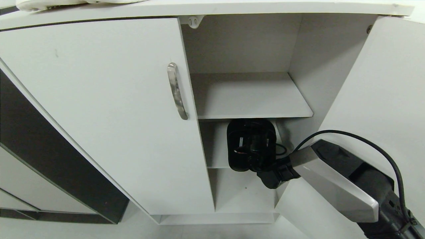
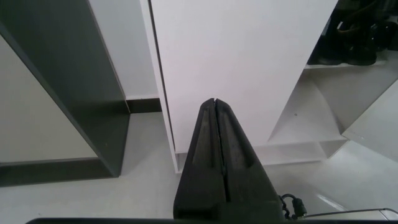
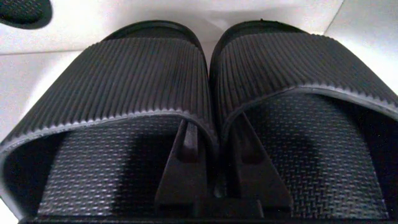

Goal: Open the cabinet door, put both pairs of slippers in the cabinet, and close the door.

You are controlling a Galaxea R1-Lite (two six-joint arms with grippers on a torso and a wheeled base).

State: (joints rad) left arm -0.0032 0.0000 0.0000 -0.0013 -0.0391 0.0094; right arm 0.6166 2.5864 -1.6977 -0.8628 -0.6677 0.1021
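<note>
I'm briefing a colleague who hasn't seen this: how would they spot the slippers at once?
Start at the white cabinet, its right door swung open. In the compartment under the upper shelf is a pair of slippers, held by the right gripper. They are black with ribbed straps against the all-white cabinet.

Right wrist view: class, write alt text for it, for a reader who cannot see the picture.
A pair of black ribbed slippers, side by side and seen close up, is clamped by the right gripper, with one finger under each strap where the two slippers meet. A white cabinet surface shows behind them.
</note>
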